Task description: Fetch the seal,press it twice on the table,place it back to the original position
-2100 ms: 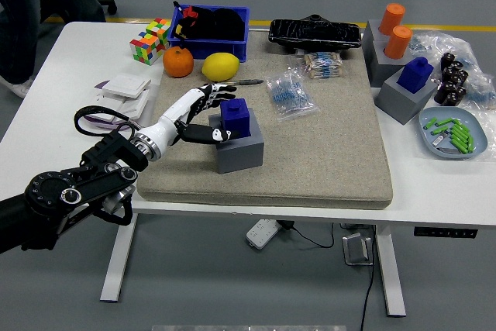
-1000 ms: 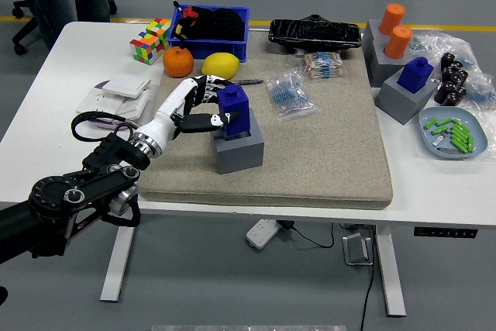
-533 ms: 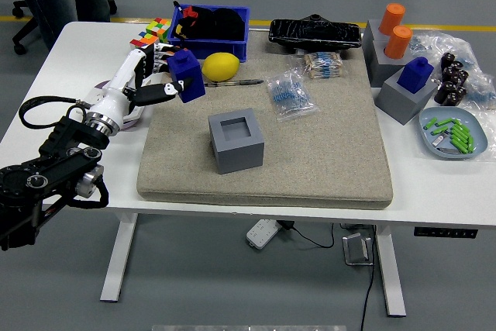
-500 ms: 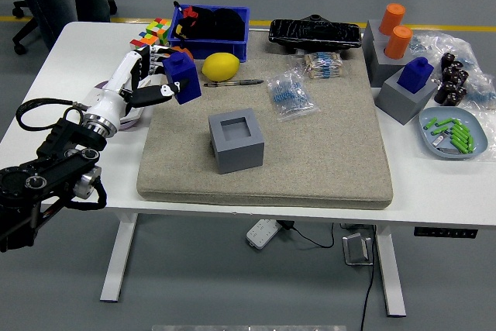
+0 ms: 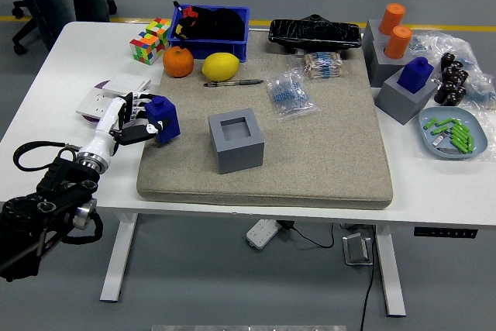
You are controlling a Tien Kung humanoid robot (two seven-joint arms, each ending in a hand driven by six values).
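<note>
My left hand [image 5: 141, 120] is shut on the blue seal [image 5: 164, 118], holding it low over the left edge of the beige mat [image 5: 325, 145]. The seal's grey holder block [image 5: 235, 139] stands on the mat to the right, its square socket showing nothing inside. My black left arm comes in from the lower left. The right arm is out of the picture.
An orange [image 5: 178, 61], a lemon [image 5: 220, 66], a pen [image 5: 236, 82] and a blue bin [image 5: 211, 27] lie behind the seal. White cards [image 5: 108, 92] sit left of my hand. Another blue seal in a grey block [image 5: 409, 87] and orange seals [image 5: 394, 30] stand at right.
My left hand lifted the blue seal out of the grey block, swung it up and left toward the orange, then brought it down toward the mat's left edge.
</note>
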